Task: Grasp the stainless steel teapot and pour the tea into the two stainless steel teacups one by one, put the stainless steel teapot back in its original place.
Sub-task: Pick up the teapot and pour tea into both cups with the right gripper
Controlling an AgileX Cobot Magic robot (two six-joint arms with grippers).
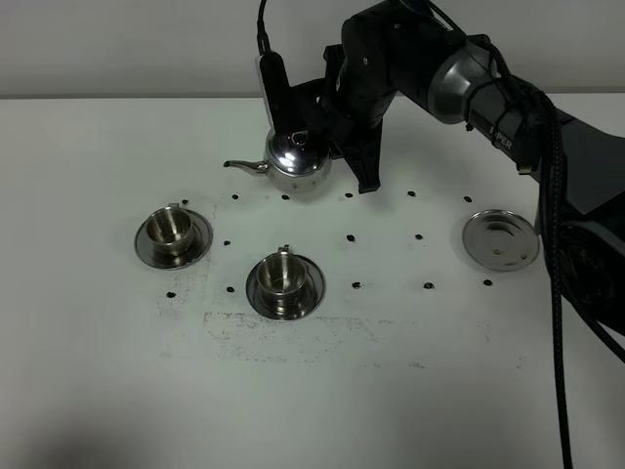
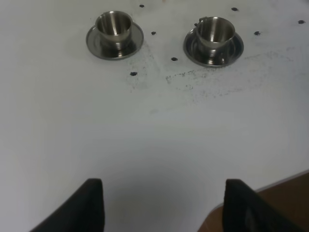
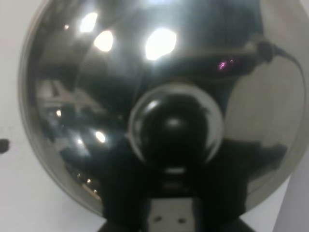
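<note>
Grips the stainless steel teapot (image 1: 299, 161) at its handle side with the right hand (image 1: 330, 137), clenched shut, toward the back of the counter (image 1: 98, 391), spout aimed to the left of the exterior view. Cannot tell whether the pot's base touches the counter. Fills the right wrist view with the shiny lid and its knob (image 3: 174, 125). Finds the two stainless steel teacups (image 1: 171, 230) on saucers (image 1: 146, 252) nearer the front, one left of the pot, the other (image 1: 282, 276) in front of it, apart from each other. Finds a bare round steel disc (image 1: 500, 239) off to the right, beside the arm's black cable (image 1: 562, 322), and black dots (image 1: 351, 237) scattered between. Shows the left hand (image 2: 163, 191) released, fingers (image 2: 89, 208) wide apart over bare counter, facing both cups.
</note>
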